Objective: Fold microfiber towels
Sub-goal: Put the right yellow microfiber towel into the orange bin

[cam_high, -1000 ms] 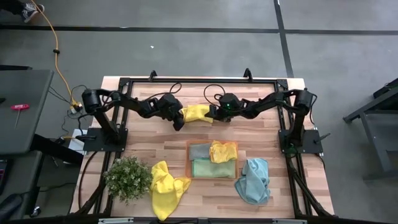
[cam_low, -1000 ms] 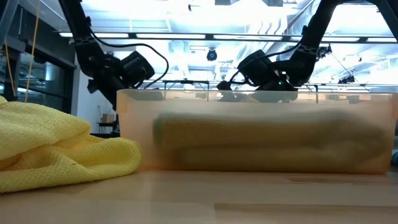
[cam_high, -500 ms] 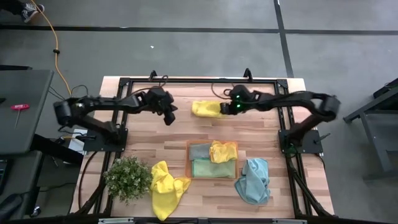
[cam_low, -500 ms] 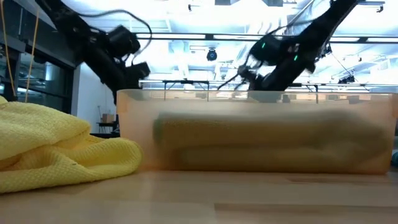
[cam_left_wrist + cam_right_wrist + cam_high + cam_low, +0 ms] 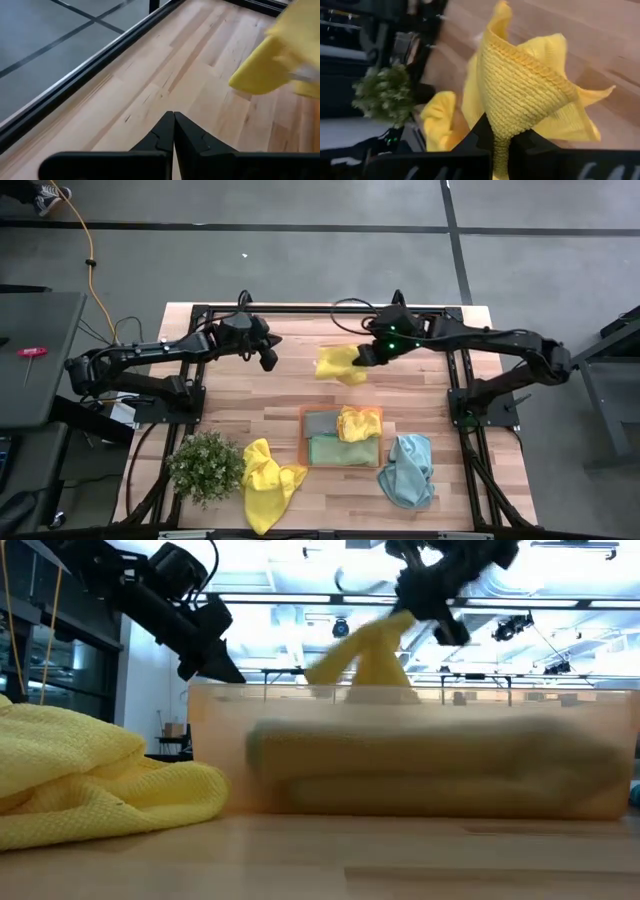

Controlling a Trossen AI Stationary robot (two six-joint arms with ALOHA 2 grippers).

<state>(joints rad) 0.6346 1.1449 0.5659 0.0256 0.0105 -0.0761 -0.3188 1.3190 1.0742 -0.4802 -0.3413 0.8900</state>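
High view: right claw [image 5: 362,356] pinches yellow towel [image 5: 338,365] off counter [image 5: 250,405]; left claw [image 5: 268,360] shut (empty). Suggest lowering w/o bunching, then spread flat.

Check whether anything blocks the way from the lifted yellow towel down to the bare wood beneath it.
Nothing visible does. The right gripper holds the yellow towel above bare table. The orange tray sits nearer the front, clear of that spot.
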